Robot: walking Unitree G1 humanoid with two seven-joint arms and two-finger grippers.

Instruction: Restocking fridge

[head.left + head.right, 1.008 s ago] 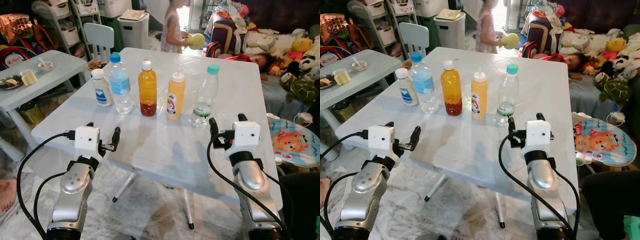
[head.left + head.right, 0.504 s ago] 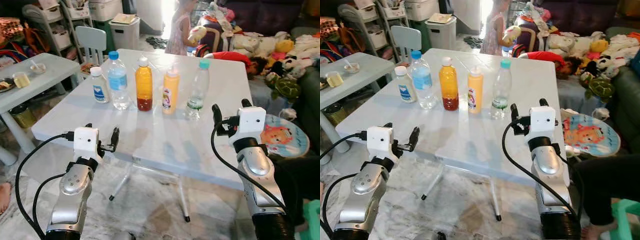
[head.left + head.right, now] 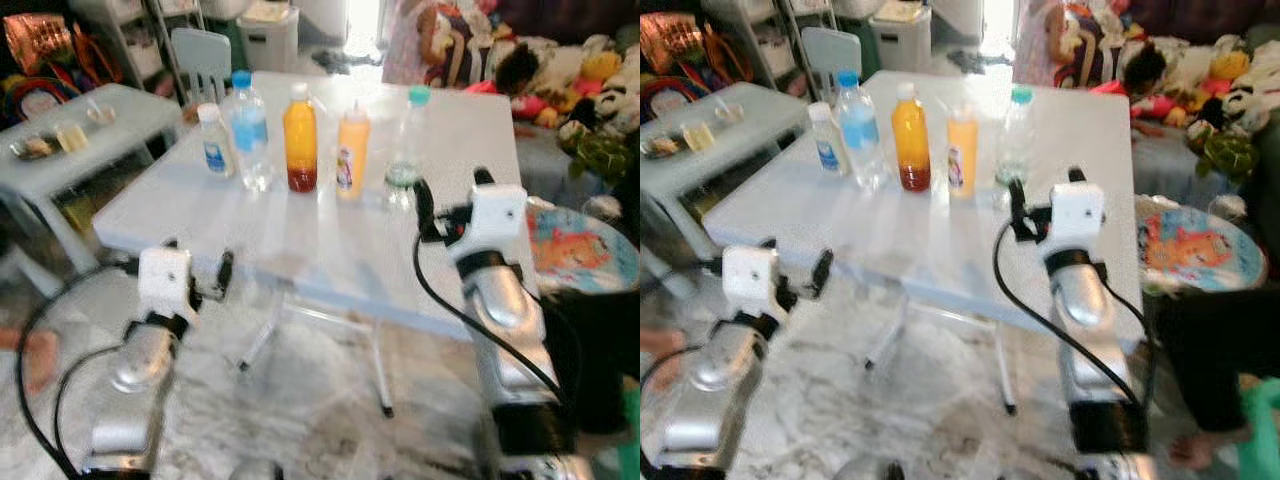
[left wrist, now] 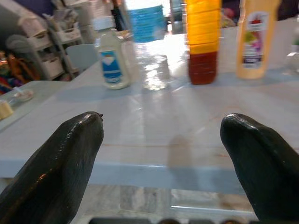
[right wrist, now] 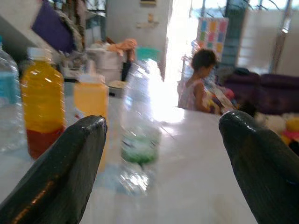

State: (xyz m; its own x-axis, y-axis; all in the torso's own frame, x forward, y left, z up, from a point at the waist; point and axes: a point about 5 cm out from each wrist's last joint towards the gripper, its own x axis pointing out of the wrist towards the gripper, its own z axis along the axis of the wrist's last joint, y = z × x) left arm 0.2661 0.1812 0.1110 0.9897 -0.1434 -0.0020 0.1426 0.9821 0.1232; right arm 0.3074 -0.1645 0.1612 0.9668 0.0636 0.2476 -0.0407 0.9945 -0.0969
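Observation:
Five bottles stand in a row across the white folding table (image 3: 300, 235): a small white bottle (image 3: 212, 141), a blue-capped water bottle (image 3: 248, 130), an orange juice bottle (image 3: 300, 138), a yellow squeeze bottle (image 3: 352, 153) and a clear green-capped bottle (image 3: 408, 140). My left gripper (image 3: 198, 264) is open and empty, its fingers just above the table's near edge. My right gripper (image 3: 450, 190) is open and empty over the table's right side, close to the clear green-capped bottle (image 5: 140, 135). The left wrist view looks over the table edge at the small white bottle (image 4: 111, 58).
A grey side table (image 3: 110, 125) with dishes stands at the left, with a white chair (image 3: 205, 65) and a bin (image 3: 270, 25) behind. A person (image 3: 405, 40) stands beyond the table. Plush toys (image 3: 590, 90) and a round colourful mat (image 3: 590, 250) lie at the right.
The whole picture has shifted and blurred, so the camera has moved. The bottles stand as before. Both grippers stay open and empty.

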